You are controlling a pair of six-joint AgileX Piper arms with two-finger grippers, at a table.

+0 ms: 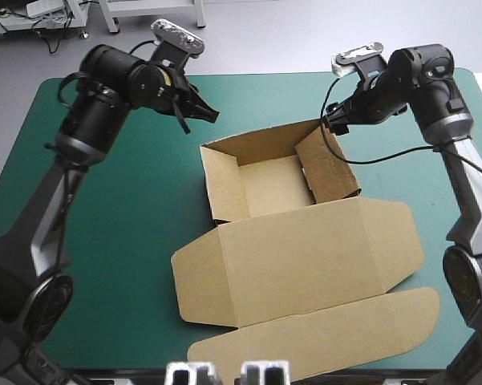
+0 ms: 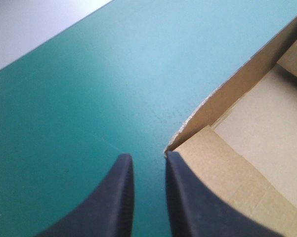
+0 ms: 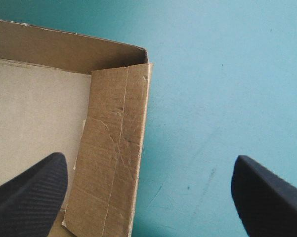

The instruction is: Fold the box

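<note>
The brown box (image 1: 297,257) lies mid-table as an open tray (image 1: 266,186) with raised walls, its lid flat toward the near edge. My left gripper (image 1: 207,115) hovers beyond the tray's far left corner (image 2: 174,143). In the left wrist view this gripper (image 2: 146,158) shows only a narrow gap between its black fingers, with bare cover in it. My right gripper (image 1: 335,124) hangs over the tray's far right corner. It is wide open in the right wrist view (image 3: 149,159), straddling the folded-in right wall (image 3: 116,148) without touching it.
The lid's rounded tuck flap (image 1: 321,337) reaches almost to the table's near edge. Bare teal-green cover (image 1: 120,241) lies left of the box, and a narrower strip (image 1: 433,200) on the right. A black cable crosses above the right wall.
</note>
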